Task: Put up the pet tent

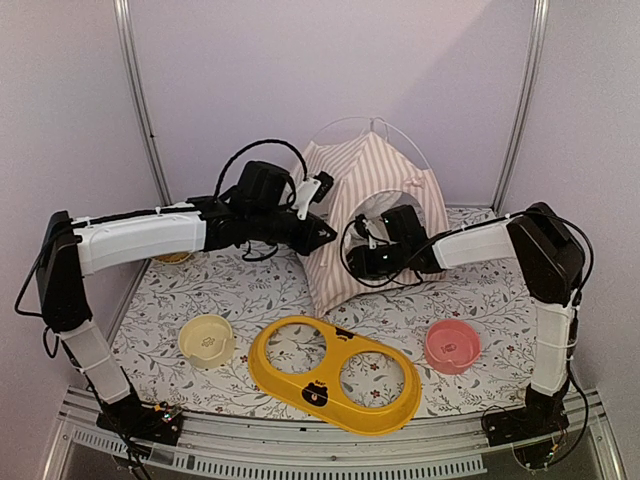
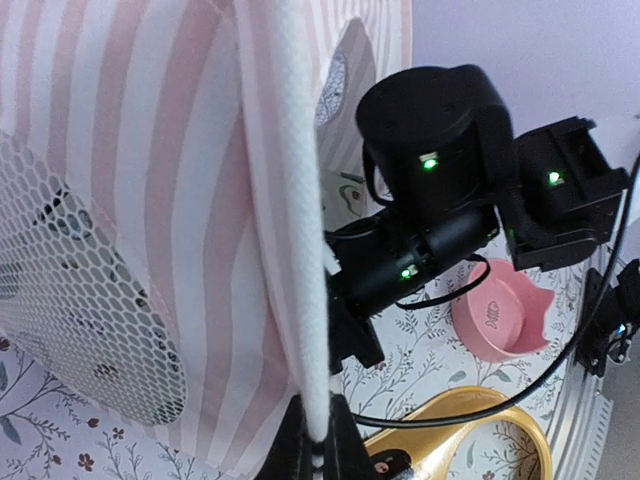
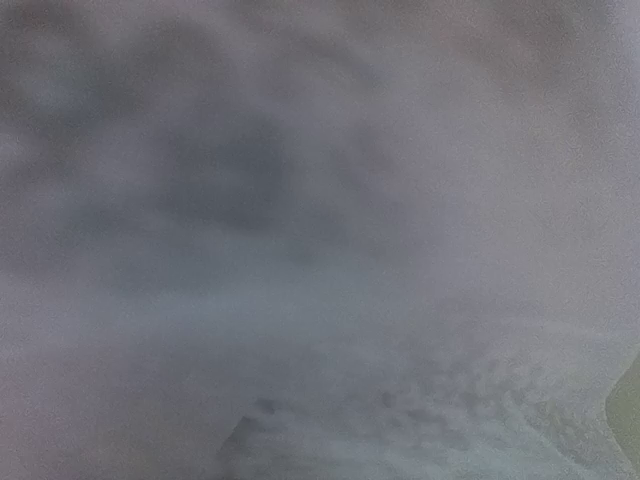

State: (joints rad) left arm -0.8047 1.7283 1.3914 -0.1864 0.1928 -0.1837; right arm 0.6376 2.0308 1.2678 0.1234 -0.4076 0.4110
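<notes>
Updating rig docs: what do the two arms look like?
The left arm and right arm have white shells on their long links, with black joints, wrists and bases. Thin black cables run off the wrists. Small green lights dot the right arm's black wrist housings.

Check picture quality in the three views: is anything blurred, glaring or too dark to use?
Top external: sharp, evenly lit, soft shadows, the pet tent clear. Left wrist: the tent's striped fabric fills the left half at close range, reasonably sharp; the pink bowl behind is slightly soft. Right wrist: an almost uniform grey blur, nothing recognisable.
</notes>
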